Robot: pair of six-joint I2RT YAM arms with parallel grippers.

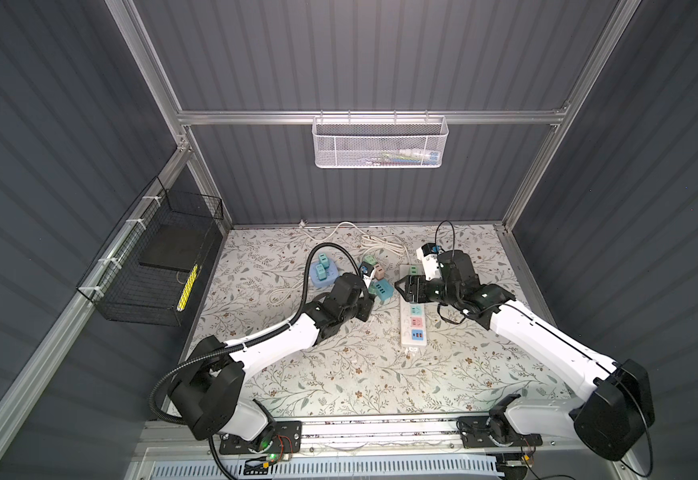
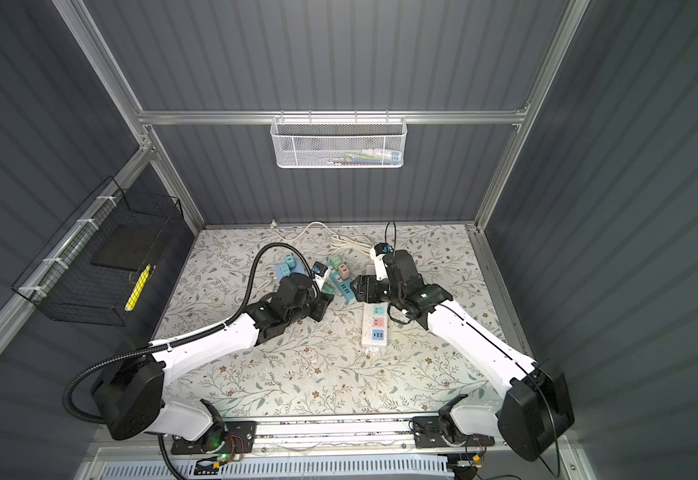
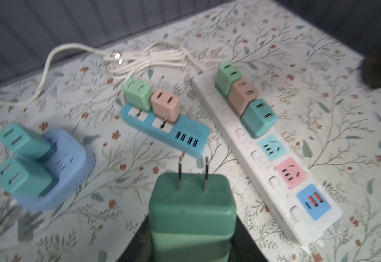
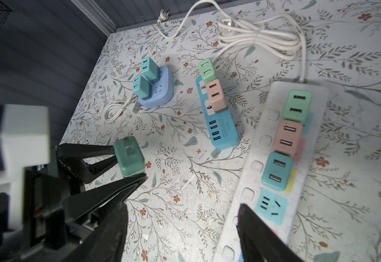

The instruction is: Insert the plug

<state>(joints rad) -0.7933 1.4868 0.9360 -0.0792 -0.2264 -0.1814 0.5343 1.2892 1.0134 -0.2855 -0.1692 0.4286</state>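
The left gripper (image 4: 129, 163) grasped the dark-green plastic plug (image 3: 191, 204); the right gripper (image 4: 182, 224) gaped empty. Its prongs likely needed squaring over the white plastic power strip (image 4: 248, 179)

A floral-patterned cloth (image 1: 360, 374) covers the work surface. Above the cloth's far edge, a white mesh basket (image 1: 378, 143) hangs from an aluminium rail (image 1: 247, 117); its contents are too small to tell. Beside the cloth's left edge, a black wire basket (image 1: 139, 309) is tied to the wall frame and holds a dark flat slab (image 1: 172, 247) and a yellow strip (image 1: 187, 286).
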